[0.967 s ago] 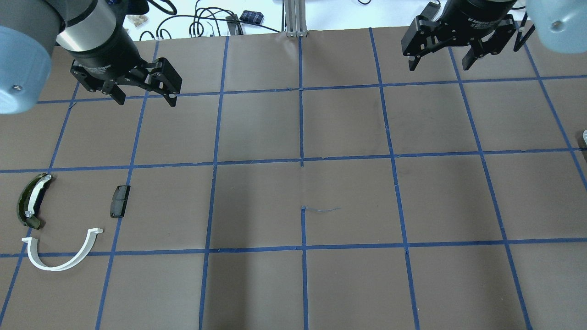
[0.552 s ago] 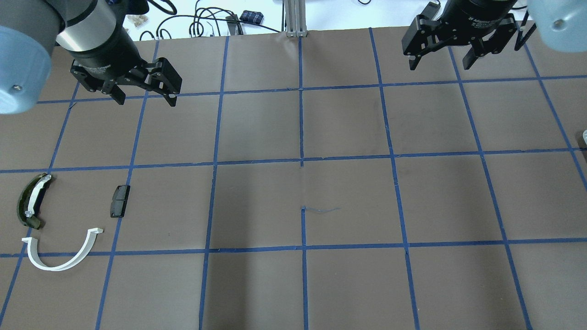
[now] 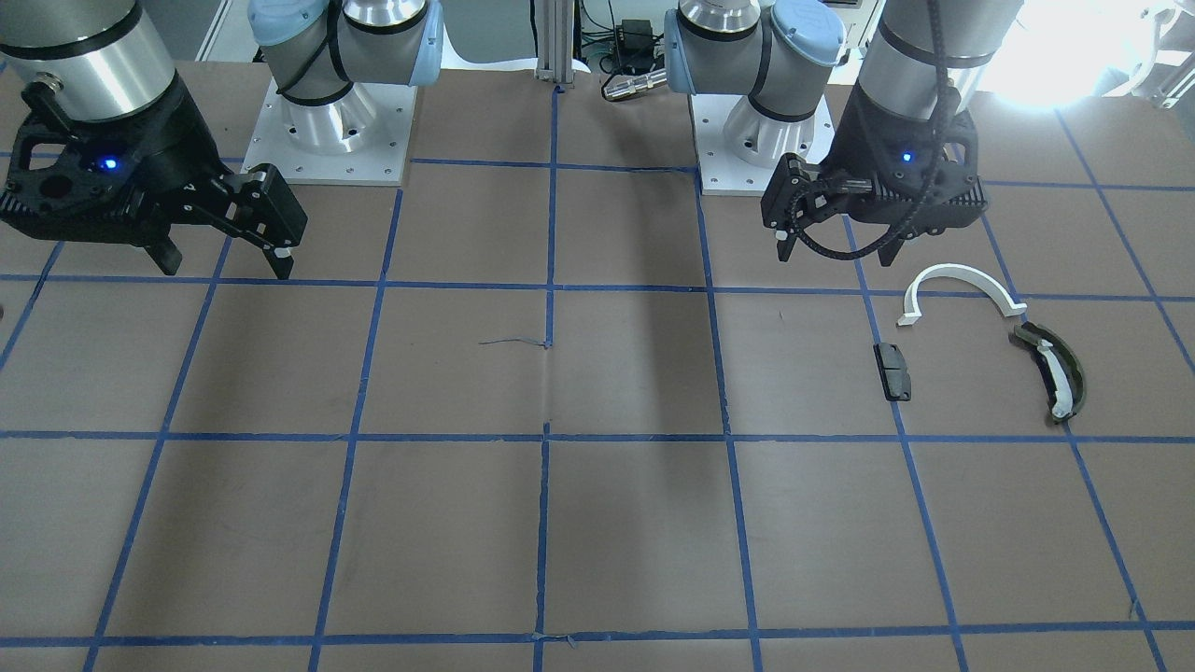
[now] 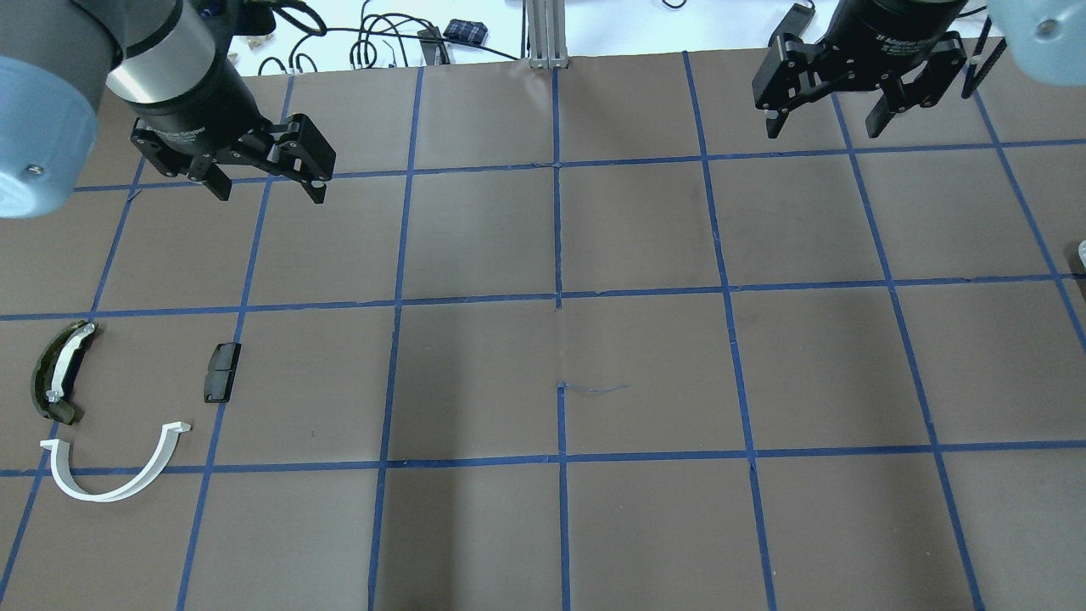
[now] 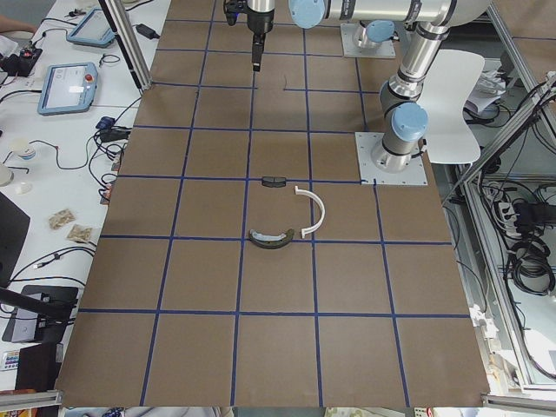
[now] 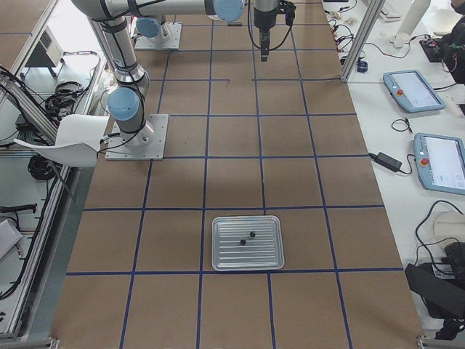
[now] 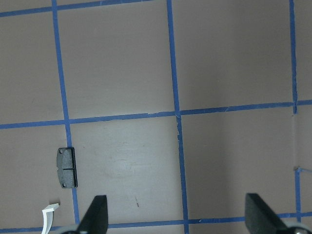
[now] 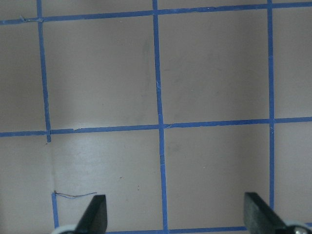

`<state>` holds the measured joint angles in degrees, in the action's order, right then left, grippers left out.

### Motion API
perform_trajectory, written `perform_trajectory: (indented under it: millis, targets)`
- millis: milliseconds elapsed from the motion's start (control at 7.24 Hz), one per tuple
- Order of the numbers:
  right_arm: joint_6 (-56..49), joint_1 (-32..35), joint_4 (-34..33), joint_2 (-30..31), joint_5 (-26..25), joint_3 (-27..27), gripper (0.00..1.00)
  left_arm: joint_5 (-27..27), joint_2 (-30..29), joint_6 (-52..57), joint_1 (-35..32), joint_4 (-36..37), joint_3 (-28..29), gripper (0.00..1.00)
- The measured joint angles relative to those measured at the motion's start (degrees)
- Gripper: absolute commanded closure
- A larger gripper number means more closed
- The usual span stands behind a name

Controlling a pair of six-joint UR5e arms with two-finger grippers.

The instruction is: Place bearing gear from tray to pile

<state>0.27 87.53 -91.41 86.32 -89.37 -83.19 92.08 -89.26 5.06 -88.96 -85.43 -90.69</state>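
A brown paper-covered table marked with a blue tape grid (image 4: 645, 373) is seen. Above its far rows both arms are held clear. The left gripper (image 4: 270, 193) is spread wide with nothing between its fingers, and the right gripper (image 4: 823, 131) is likewise spread wide and empty. A silver ribbed metal tray (image 6: 265, 251) is found only in the exterior right view, at the robot's right end of the table. The pile is laid out well apart from it at the left end and is made up of a white plastic half-ring arc (image 3: 962, 272), a dark olive curved piece with a white strip (image 4: 55, 373) and a small black rectangular block (image 4: 222, 372). Two tiny dark pieces (image 6: 252, 234) lie in the tray, and the bearing gear is presumably among them, though which one cannot be told at that size. No pick has yet been made. Trouble is to be expected from that smallness. The wrong piece could be taken, or a gear could be nudged along the ribs by a badly centred closure. It could also be lost on the long carry across the table, where a hand-over may be needed.
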Motion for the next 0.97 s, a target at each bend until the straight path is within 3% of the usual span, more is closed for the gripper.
perform_trajectory:
  millis: [276, 690, 967]
  targets:
    - [-6.24, -4.97, 2.16, -0.26, -4.47, 2.08, 0.00, -0.04, 0.05, 0.02, 0.16, 0.01, 0.13, 0.00]
    - [-32.82, -23.12, 2.80, -2.68, -6.96, 2.68, 0.00, -0.13, -0.08, -0.15, 0.20, 0.00, 0.71, 0.00]
    - [-47.94, -34.09, -1.35, -8.62, -7.37, 3.03, 0.00, -0.15, -0.10, -0.31, 0.08, 0.00, 0.45, 0.00]
